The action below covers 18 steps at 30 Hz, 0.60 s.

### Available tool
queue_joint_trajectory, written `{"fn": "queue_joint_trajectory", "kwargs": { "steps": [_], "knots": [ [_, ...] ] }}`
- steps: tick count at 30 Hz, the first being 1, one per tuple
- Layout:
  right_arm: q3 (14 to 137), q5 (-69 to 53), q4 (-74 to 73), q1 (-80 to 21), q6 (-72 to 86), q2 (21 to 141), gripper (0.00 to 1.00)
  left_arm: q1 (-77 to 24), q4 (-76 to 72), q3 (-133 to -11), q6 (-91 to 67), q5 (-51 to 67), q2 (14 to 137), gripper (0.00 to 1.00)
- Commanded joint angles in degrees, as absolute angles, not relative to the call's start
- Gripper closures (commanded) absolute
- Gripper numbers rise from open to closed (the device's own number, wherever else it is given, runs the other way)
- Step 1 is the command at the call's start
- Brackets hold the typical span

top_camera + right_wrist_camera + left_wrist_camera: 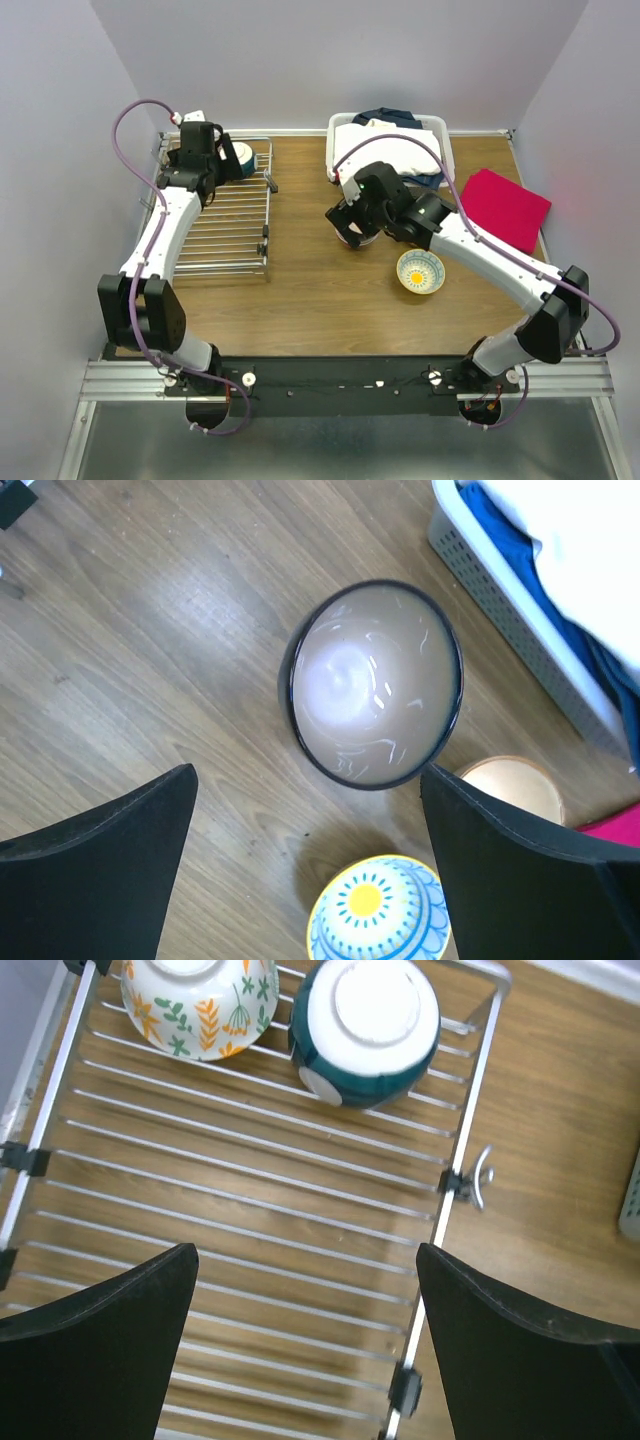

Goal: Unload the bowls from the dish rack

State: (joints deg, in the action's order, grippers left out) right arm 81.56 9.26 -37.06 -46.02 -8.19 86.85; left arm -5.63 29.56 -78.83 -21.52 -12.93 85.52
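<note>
The silver wire dish rack (225, 225) lies at the left of the table. In the left wrist view two bowls sit upside down at the far end of the rack (250, 1210): a leaf-patterned bowl (200, 1005) and a dark teal bowl (365, 1030). My left gripper (228, 165) hovers open and empty over the bars, short of these bowls (305, 1300). My right gripper (350, 228) is open and empty (305, 820) well above the table, near a dark-rimmed bowl (375, 680) standing upright. A blue-and-yellow bowl (380, 910) and a cream bowl (510, 785) stand close by.
A white laundry basket (390, 145) with clothes stands at the back centre and also shows in the right wrist view (520, 610). A red cloth (505, 208) lies at the right. The blue-and-yellow bowl (420, 271) sits mid-right on the wooden table.
</note>
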Motion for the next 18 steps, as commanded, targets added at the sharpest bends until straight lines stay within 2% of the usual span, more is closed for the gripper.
{"fn": "queue_joint_trajectory", "kwargs": {
  "steps": [1,5,12,18],
  "knots": [
    [76.91,10.37,-30.33,-46.14,-3.78,83.15,0.0,-1.85,23.82,-82.35,-30.83,-6.77,90.52,0.01],
    [74.71,10.46,-29.53,-46.23,-2.9,81.39,0.0,-0.53,19.87,-83.93,-32.96,-5.1,96.22,0.01],
    [73.13,11.25,-30.23,-46.14,-3.69,80.07,0.0,0.88,22.94,-96.39,-33.83,-8.69,108.27,0.01],
    [72.34,12.21,-30.5,-46.14,-3.34,80.24,0.0,1.23,22.94,-101.59,-35.95,-9.67,115.31,0.02]
  ]
}}
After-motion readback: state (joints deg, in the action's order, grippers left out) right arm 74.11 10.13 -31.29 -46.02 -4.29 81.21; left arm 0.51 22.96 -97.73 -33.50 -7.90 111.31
